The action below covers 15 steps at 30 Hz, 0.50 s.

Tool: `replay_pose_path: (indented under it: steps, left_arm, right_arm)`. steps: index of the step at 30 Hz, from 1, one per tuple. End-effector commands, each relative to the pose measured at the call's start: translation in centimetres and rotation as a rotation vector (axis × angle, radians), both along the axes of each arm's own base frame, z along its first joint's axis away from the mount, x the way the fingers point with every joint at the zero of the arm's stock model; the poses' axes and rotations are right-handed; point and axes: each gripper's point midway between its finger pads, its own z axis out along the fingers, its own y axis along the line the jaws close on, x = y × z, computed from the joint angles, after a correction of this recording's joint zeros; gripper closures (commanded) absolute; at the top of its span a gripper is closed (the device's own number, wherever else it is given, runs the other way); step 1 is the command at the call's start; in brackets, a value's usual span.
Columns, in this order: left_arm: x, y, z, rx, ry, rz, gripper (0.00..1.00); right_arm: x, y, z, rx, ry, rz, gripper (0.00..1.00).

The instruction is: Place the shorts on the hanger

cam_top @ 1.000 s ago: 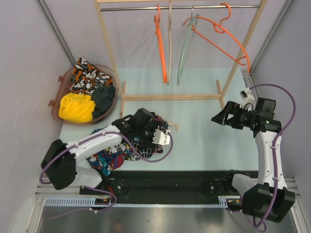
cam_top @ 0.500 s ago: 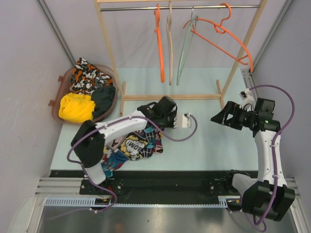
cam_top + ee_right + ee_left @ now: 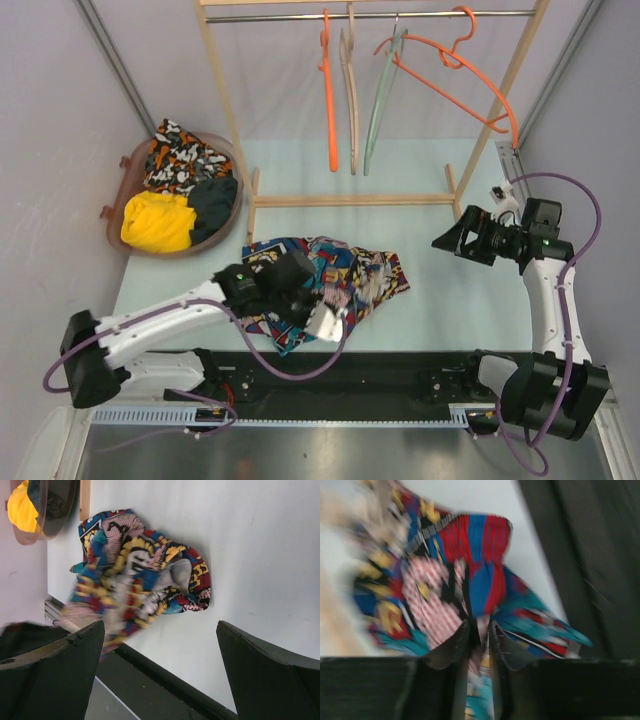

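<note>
One table (image 3: 450,300): open pale surface lies between the shorts (image 3: 345,270) and the right gripper (image 3: 450,238). The near edge meets a dark rail strip, and the cloth's lowest fold sits at that edge. Hazard: cloth dragged across the strip may snag.
Rack (image 3: 350,200): wooden frame along the far side. Its low crossbar runs just beyond the cloth. Hazard: a rising arm or trailing cloth may catch the crossbar.
Basket (image 3: 118,190): far left, holding other garments, well apart from the likely travel path.
Shorts: crumpled at table centre, in front of the crossbar, one fold pinched by the left gripper (image 3: 476,635).
Hanger (image 3: 492,90): hooked on the top rail at the right end, tilted, close to the right upright, with other hangers near on its left. Hazard: a nudge may swing the thin rod or unhook it.
Left gripper: fingers narrow, clamped on a small fold. The wrist view is blurred. Hazard: so small a bite may slip once the cloth's weight loads it.
Right gripper: fingers spread wide, empty, above bare table right of the cloth.
</note>
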Motion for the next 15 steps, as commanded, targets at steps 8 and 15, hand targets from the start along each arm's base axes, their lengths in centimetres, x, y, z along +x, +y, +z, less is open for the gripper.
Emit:
replay_pose_path:
  steps: [8, 15]
  left_arm:
    - [-3.7, 6.4, -4.5, 0.199, 0.148, -0.034, 0.21]
    - [3.2, -4.5, -0.1, 0.025, 0.133, 0.07, 0.21]
  right_arm:
    - [0.9, 1.2, -1.1, 0.069, 0.042, 0.038, 0.0]
    - [0.2, 1.2, -2.3, 0.065, 0.05, 0.002, 0.02]
